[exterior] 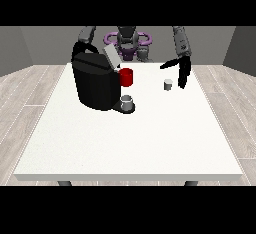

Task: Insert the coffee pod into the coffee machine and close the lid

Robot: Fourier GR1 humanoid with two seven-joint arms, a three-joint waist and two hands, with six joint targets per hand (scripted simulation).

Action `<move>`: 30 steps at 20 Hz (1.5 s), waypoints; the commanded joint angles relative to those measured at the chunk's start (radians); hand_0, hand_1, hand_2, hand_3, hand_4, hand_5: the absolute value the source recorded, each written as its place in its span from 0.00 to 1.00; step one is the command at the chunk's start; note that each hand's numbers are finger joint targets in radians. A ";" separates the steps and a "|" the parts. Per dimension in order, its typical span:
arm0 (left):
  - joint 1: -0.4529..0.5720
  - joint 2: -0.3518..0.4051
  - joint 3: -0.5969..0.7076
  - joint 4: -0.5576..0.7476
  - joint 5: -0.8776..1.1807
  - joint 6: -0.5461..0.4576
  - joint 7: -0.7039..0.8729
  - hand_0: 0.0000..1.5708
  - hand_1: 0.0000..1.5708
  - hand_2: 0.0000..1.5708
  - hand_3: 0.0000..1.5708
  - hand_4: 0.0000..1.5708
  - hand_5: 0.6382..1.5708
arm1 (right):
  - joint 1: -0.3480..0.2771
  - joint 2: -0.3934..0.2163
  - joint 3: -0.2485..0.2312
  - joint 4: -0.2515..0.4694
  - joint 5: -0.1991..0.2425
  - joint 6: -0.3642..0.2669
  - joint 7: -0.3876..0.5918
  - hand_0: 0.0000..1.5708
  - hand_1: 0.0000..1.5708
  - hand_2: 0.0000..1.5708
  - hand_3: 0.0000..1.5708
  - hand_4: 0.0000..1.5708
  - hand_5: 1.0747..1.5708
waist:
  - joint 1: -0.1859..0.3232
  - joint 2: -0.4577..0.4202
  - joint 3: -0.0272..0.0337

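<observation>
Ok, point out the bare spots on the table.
Bare: the table's whole near half, and the strip left of the machine. Crowded: around the red cup, grey cup, pod and hand.

Even, soft light, bright white table (130,143), faint shadows, no glare

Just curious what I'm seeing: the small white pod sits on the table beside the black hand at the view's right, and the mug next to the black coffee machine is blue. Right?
Not quite. The mug next to the black coffee machine is red, not blue, as the front view shows. The rest holds: the small white pod sits on the table beside the hand at the view's right.
</observation>
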 commanded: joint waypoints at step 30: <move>-0.167 0.046 -0.066 0.354 -0.371 0.314 -0.153 0.59 0.59 0.66 0.52 0.18 1.00 | -0.067 0.015 -0.021 0.104 -0.023 0.003 -0.071 0.00 0.00 0.00 0.00 0.33 1.00 | -0.041 0.079 0.0001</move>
